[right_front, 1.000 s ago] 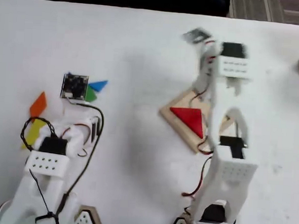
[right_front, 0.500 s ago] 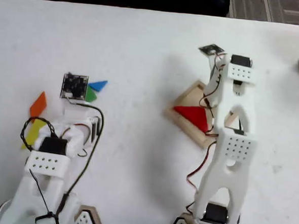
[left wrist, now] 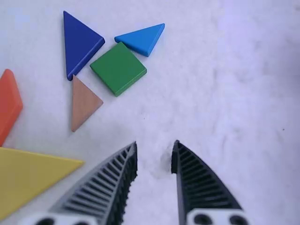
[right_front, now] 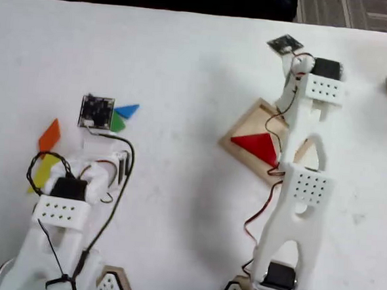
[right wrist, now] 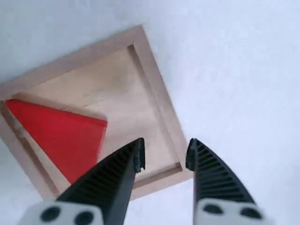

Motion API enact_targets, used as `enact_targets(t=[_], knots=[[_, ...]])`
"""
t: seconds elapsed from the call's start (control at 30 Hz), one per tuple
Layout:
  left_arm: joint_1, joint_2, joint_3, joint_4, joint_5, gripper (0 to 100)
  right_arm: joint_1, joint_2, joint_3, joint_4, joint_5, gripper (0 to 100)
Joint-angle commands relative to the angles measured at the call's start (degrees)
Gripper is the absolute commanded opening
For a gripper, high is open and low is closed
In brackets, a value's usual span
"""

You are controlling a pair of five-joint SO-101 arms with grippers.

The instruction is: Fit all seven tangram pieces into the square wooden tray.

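Right arm (right_front: 299,191) swings toward upper right of frame, tray (right_front: 241,123) shifts with it. Empty right fingers (right wrist: 119,173) slightly spread above tray corner; red triangle (right_front: 256,147) seated; left fingers (left wrist: 115,176) spread near loose pieces (left wrist: 118,68). Risk: another nudge skews tray, unseats triangle.

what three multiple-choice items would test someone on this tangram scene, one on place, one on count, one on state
1. Where is the red triangle?
A. in the tray
B. on the bare table
C. held in a pincer

2. How many pieces lie loose by the left pincer?
A. four
B. six
C. seven

3. The right pincer is
A. shut on a piece
B. open and empty
C. shut and empty

Answers:
1 A: it lies flat inside the wooden rim.
2 B: dark blue triangle, light blue triangle, green square, tan triangle, orange piece, yellow triangle.
3 B: nothing sits in the gap between its tips.
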Motion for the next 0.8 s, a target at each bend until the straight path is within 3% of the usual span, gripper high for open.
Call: enact_targets(t=[0.0, 0.2, 0.3, 0.43, 0.47, 0.77], knots=[[-0.4, -0.2, -0.4, -1.2, -0.7, 14, 1.9, 2.7, -2.2, -2.6, 5.4, 14.6], [-0.1, -0.2, -0.4, -1.2, -0.7, 14, 4.5, 11.7, -8.0, -8.0, 7.0, 14.5], [-0.3, -0.2, -0.4, -1.2, -0.7, 14, 4.3, 14.8, -10.0, -5.1, 9.1, 12.8], [-0.3, -0.2, -0.4, -1.2, -0.7, 14, 3.8, 16.6, -13.6, 1.4, 12.7, 1.0], [-0.3, -0.2, -0.4, -1.2, -0.7, 14, 3.6, 16.6, -13.9, 1.8, 12.1, 1.9], [-0.4, -0.2, -0.4, -1.2, -0.7, 14, 2.7, 14.3, -6.2, 2.0, -16.3, 1.8]])
